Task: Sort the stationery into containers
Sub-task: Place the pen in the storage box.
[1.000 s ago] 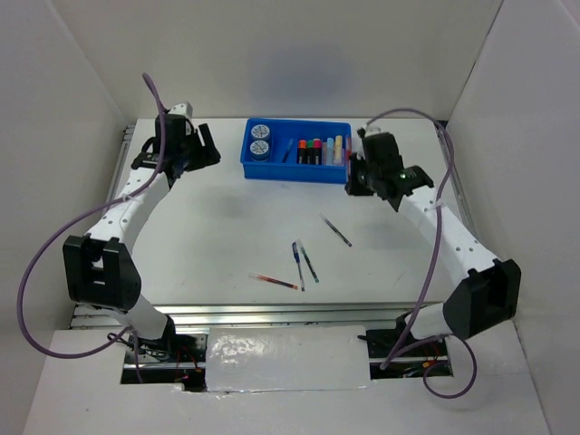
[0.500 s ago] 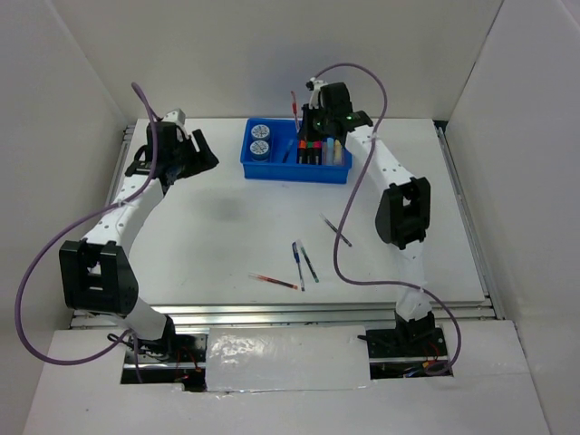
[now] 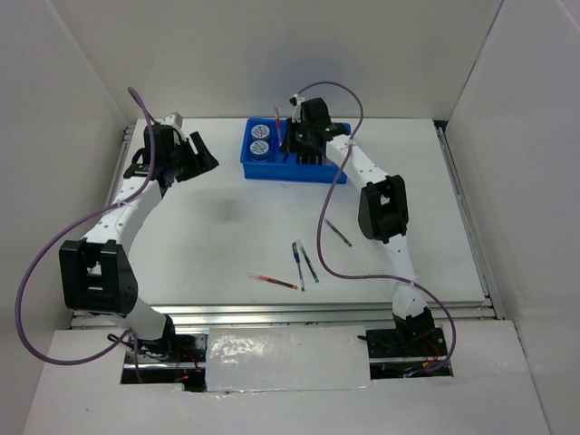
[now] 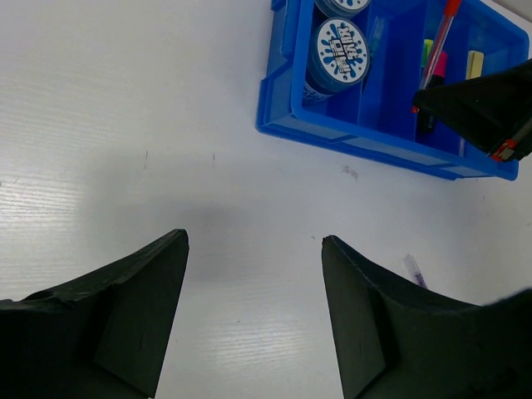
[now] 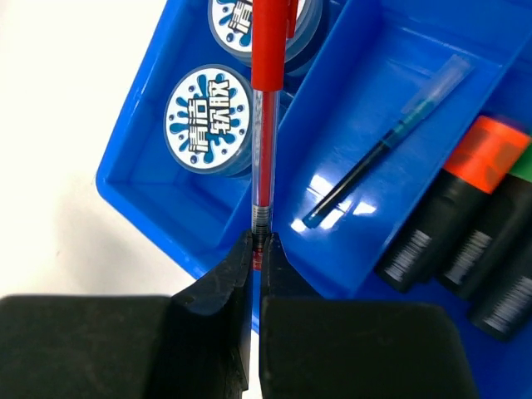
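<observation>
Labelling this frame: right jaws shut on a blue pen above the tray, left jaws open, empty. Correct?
No. The pen is red, not blue; the right wrist view shows it. The right jaws are shut on it above the tray; the left jaws open, empty.

Bright, even overhead light flattens the white tabletop [image 3: 227,236], leaving only faint grey shadows, the clearest a soft patch just ahead of the left pincer [image 4: 253,239]. Beyond the right pincer [image 5: 258,241], white glare spots gleam on the glossy blue tray [image 5: 357,58], while that pincer's own black fingers [image 5: 208,324] read as featureless dark.
</observation>
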Available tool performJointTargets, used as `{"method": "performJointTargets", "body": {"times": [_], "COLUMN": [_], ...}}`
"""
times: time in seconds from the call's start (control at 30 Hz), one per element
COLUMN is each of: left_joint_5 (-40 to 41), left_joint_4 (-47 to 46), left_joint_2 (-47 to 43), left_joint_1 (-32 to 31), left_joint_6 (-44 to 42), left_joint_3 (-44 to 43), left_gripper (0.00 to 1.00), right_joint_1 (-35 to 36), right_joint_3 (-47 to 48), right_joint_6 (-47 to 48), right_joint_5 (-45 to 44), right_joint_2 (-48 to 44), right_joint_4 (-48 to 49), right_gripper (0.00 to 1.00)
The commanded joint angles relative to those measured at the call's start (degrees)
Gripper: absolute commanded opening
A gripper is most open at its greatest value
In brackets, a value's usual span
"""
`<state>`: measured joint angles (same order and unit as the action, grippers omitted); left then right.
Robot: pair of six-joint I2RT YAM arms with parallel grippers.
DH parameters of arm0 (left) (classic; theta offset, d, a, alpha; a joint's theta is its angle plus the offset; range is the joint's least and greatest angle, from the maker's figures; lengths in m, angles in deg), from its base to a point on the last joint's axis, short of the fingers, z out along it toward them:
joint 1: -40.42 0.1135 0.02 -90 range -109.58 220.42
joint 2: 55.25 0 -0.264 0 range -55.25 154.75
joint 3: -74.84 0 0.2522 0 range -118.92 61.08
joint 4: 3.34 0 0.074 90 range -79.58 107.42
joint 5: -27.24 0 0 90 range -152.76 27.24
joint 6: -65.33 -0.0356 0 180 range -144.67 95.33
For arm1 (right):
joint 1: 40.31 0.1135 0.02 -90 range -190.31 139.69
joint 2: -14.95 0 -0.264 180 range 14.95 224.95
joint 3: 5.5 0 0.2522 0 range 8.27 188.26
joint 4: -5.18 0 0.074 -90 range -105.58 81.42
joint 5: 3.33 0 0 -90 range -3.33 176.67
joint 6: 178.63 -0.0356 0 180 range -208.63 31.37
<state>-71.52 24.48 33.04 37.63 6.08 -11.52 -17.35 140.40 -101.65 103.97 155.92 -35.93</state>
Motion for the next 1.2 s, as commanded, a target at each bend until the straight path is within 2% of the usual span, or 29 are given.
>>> {"method": "performJointTargets", "body": {"times": [0.0, 0.13, 0.27, 0.33, 0.47, 0.5, 0.57, 0.67, 0.8, 0.9, 0.97, 1.1, 1.17], "left_joint_5": [-1.53, -1.71, -2.14, -2.23, -2.50, -2.32, -2.23, -2.06, -1.88, -1.79, -1.79, -1.62, -1.71], "left_joint_4": [-2.46, -2.73, -2.81, -2.81, -2.73, -2.64, -2.38, -1.76, -1.50, -1.85, -2.11, -2.11, -1.50], "left_joint_2": [-1.63, -1.46, -0.84, -0.75, -0.31, -0.31, -0.14, -0.31, -0.84, -2.15, -2.68, -4.35, -4.71], "left_joint_1": [0.68, 0.85, 0.85, 0.85, 0.85, 0.85, 0.94, 0.94, 1.03, 1.03, 1.12, 1.20, 1.38], "left_joint_6": [1.86, 2.04, 2.48, 2.74, 2.74, 2.57, 2.22, 1.78, 1.60, 1.51, 0.90, -0.33, -1.03], "left_joint_3": [0.53, 0.79, 0.53, 0.35, 0.09, 0.00, -0.35, -0.70, -0.53, -0.09, 0.26, 0.79, 0.79], "left_gripper": [0.77, 0.77, 0.77, 0.77, 0.77, 0.77, 0.77, 0.77, 0.77, 0.77, 0.77, 0.77, 0.77], "right_joint_1": [0.94, 1.21, 1.03, 0.77, 0.59, 0.51, 0.51, 0.33, -1.07, -3.36, -4.76, -5.38, -5.65], "right_joint_3": [3.04, 2.78, 1.90, 1.28, 0.49, 0.49, 0.58, 0.84, 0.05, -4.42, -9.77, -23.63, -29.54], "right_joint_6": [-3.76, -6.23, -7.46, -7.81, -8.08, -8.08, -8.08, -7.99, -6.68, -3.44, -0.45, 9.83, 11.60], "right_joint_5": [-3.14, -6.39, -8.25, -8.25, -7.55, -7.20, -6.06, -4.83, -2.89, -0.27, 0.89, -2.69, -3.32], "right_joint_2": [1.50, 1.77, 1.59, 1.33, 0.63, 0.54, -0.07, -1.83, -8.06, -17.96, -22.20, -33.00, -36.27], "right_joint_4": [4.32, 4.06, 3.71, 3.62, 3.18, 3.10, 2.92, 2.05, 0.11, -0.33, -1.73, -8.66, -10.61], "right_gripper": [0.00, 0.04, 0.02, 0.07, 0.30, 0.40, 0.43, 0.53, 0.50, 0.47, 0.43, 0.35, 0.30]}}
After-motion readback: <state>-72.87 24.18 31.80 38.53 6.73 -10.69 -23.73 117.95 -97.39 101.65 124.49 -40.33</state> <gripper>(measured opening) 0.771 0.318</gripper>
